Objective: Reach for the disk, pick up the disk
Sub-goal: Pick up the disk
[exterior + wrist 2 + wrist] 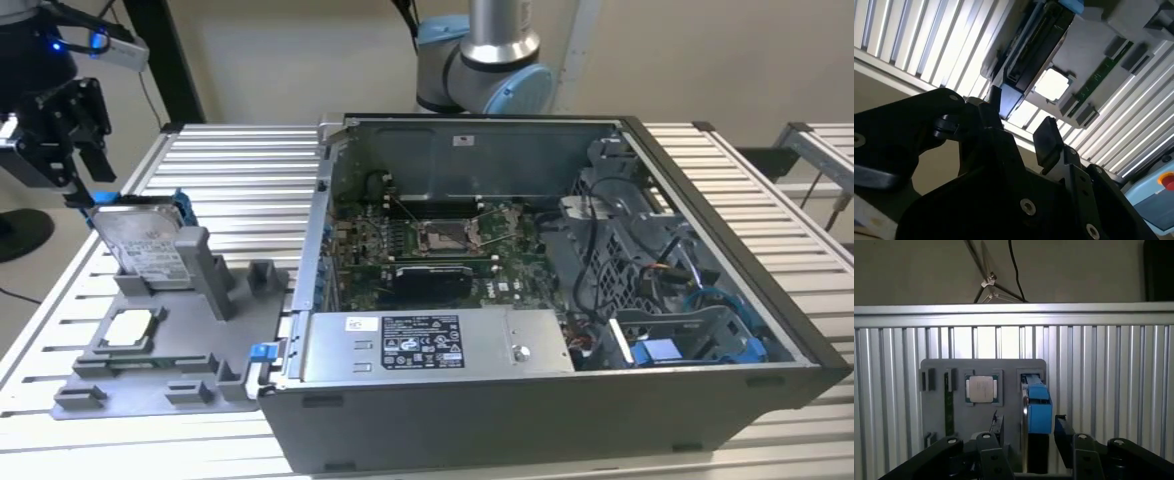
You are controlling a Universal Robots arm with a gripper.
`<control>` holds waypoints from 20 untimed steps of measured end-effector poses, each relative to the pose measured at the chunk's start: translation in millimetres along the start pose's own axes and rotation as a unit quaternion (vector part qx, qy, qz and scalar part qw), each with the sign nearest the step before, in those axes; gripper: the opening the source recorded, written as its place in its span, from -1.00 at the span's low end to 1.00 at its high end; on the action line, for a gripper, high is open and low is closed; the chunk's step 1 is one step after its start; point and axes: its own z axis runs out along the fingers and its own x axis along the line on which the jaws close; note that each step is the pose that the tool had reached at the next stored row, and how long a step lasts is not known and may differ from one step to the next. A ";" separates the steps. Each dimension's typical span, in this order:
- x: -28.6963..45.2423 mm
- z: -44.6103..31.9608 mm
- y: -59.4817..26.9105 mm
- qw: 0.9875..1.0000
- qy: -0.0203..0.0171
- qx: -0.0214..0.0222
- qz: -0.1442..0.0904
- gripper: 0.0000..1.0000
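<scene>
Black end effector [1029,424] fingers [1060,426] are spreading apart, released, and flanking the top edge of the disk [1038,407] while gripping nothing. The disk [140,240] is standing on edge in a slot of the grey holder [160,350], with its long axis upright and its label face toward the exterior camera, not the computer case [534,400]. Bare slatted surface [240,170] is showing around the holder's outer edges, and the case is crowding it on the exterior view's right.
</scene>
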 end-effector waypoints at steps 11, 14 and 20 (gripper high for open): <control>-5.3 19.9 -2.7 1.000 0.000 0.000 0.000 1.00; -5.7 25.4 -1.9 1.000 0.000 0.000 0.000 1.00; -6.2 36.3 -1.6 1.000 0.000 0.004 0.000 1.00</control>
